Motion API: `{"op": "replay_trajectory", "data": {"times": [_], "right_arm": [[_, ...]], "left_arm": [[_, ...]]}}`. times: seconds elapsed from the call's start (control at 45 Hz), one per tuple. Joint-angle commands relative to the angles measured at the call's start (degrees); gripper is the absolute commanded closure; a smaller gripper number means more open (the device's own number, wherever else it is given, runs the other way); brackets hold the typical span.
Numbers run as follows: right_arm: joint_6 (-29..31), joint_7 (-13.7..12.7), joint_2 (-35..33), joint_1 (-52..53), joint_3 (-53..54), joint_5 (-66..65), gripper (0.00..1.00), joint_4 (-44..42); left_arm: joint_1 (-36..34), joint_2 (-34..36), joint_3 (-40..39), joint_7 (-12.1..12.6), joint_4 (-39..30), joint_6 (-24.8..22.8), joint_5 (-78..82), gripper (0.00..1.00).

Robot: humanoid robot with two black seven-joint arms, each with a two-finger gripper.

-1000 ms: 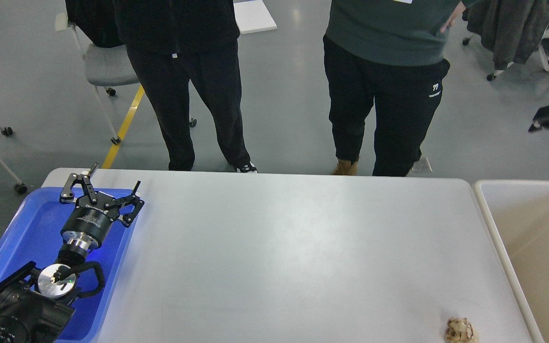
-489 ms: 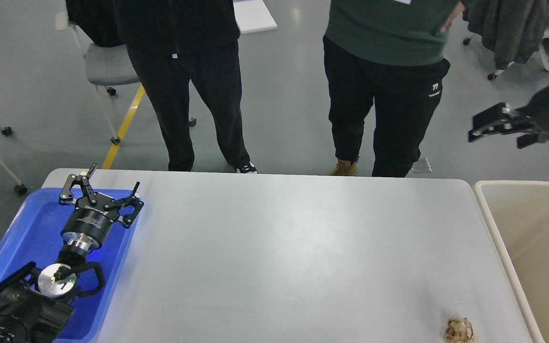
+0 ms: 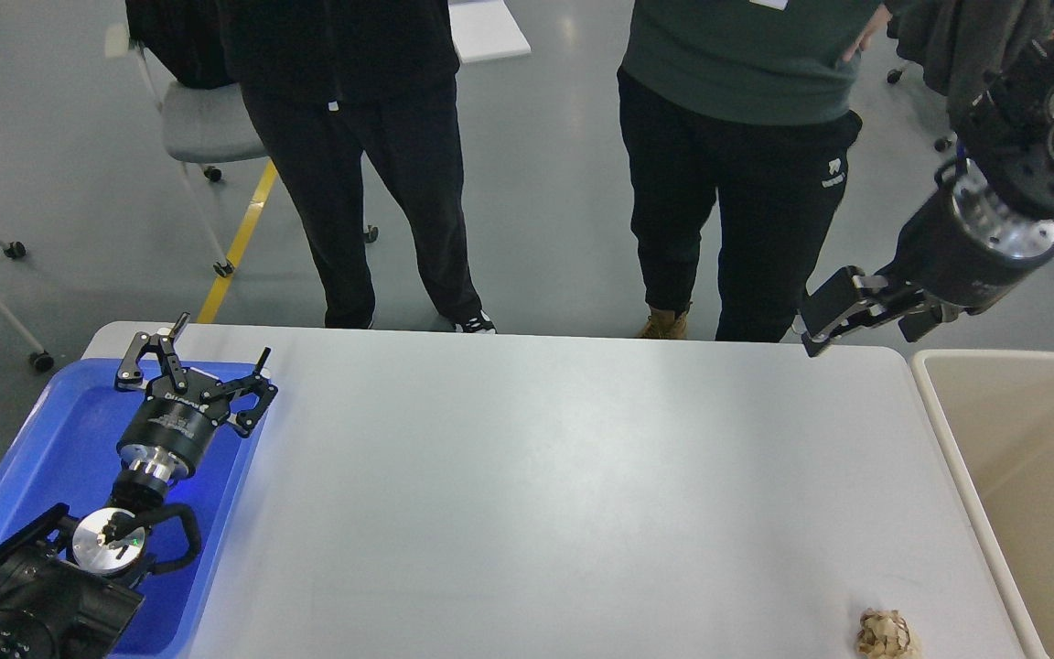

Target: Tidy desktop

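The left gripper's [image 3: 196,359] jaws are spread wide with nothing between them, hanging over the far end of the blue plastic tray [image 3: 42,458] that sits on the left edge of the table. The right gripper [image 3: 843,316] comes in from the upper right and hovers over the table's far right corner; its jaws are open with nothing between them.

The large smooth light-grey table [image 3: 536,494] — the desktop itself — fills the middle of the view. A small crumpled brown paper wad [image 3: 886,633] lies near its front right corner, close to the beige bin with a cream rim [image 3: 957,458] standing just beside the table's right edge. 2 people in dark trousers [image 3: 737,210] stand behind the far edge.
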Motion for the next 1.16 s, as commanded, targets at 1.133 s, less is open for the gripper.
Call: {"op": "replay_trajectory", "data": {"times": [1.133], "right_arm": [[0.1, -0.2, 9.0, 1.8, -17.9, 11.1, 0.00, 8.0]], "left_arm": [[0.0, 0.0, 0.0, -0.1, 0.0, 0.0, -0.1, 0.00]]}}
